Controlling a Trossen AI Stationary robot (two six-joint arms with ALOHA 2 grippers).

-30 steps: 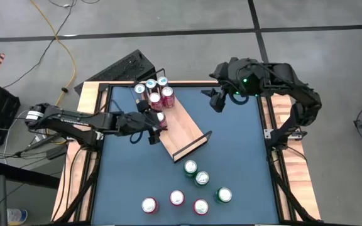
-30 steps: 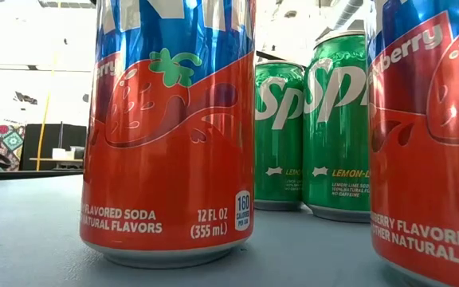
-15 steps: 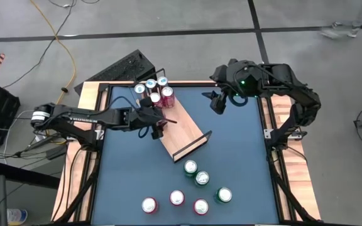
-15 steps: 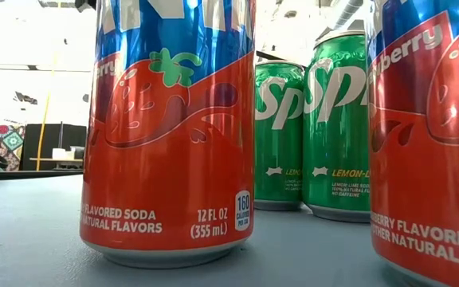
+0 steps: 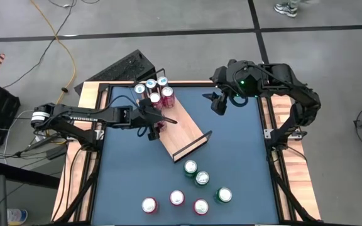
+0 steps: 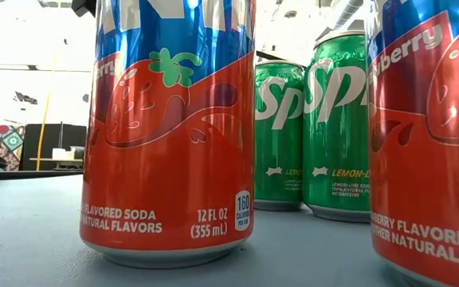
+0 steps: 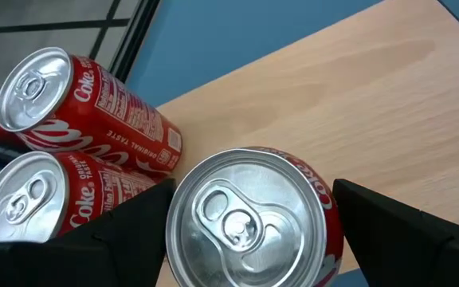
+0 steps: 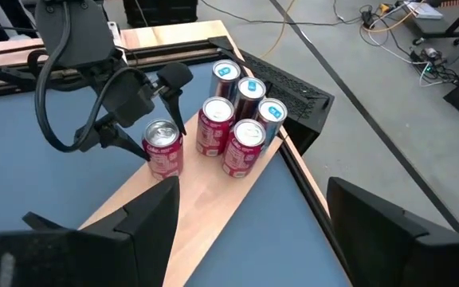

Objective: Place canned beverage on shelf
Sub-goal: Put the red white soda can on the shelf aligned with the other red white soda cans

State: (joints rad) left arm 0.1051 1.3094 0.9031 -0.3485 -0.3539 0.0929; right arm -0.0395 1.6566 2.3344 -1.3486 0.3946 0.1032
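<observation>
The nearest strawberry soda can (image 6: 168,131) in the low view reads "FLAVORED SODA", "NATURAL FLAVORS", "12 FL OZ (355 mL)" and "160 CALORIES PER CAN". To the right of it, 2 green cans (image 6: 280,135) (image 6: 337,127) show "Sp" in white and "LEMON-L" in yellow. Further right, a second strawberry can (image 6: 429,135) shows "berry", "BERRY FLAVORED" and "OTHER NATURAL FL". In the left wrist view, 2 red cans (image 7: 86,100) (image 7: 50,203) read "Coke" and "ORIGINAL TASTE".
</observation>
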